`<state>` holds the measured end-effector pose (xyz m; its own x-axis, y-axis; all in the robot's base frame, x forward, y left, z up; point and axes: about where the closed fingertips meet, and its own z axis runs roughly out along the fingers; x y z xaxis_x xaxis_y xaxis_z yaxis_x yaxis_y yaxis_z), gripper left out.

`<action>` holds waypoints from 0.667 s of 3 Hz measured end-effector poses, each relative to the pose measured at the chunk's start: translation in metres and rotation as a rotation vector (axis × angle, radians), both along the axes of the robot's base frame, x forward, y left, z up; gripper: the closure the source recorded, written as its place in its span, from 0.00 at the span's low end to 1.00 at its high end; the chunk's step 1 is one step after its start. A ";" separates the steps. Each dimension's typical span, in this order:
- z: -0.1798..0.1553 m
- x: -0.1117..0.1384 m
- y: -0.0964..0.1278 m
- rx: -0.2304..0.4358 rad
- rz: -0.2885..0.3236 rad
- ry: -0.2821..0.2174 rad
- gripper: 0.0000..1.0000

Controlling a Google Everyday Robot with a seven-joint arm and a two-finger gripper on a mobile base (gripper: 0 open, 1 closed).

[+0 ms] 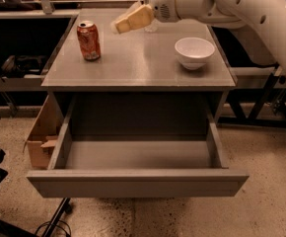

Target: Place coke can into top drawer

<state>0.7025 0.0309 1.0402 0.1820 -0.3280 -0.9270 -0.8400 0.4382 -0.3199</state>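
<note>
With the can [89,40] upright near the table's [143,65] left edge and the drawer [138,184] open below, the hand [132,19], spread or closed I couldn't tell, hovered beside it, seemingly approaching, needing next to straddle the can.

Tool [119,26] sits above the back of the table [138,68], near the can [88,40] on its right, apart from it. Can upright on the left side. White bowl [195,52] on the right side. Drawer [138,184] pulled open below. Cardboard box [39,139] against the left side.
</note>
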 end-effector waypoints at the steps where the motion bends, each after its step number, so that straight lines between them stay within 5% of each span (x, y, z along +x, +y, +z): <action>1: -0.008 0.007 0.011 0.013 0.004 0.011 0.00; 2: -0.040 0.041 0.048 0.078 -0.002 0.045 0.00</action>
<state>0.7435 0.0785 1.0003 0.1386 -0.2546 -0.9571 -0.8520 0.4620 -0.2463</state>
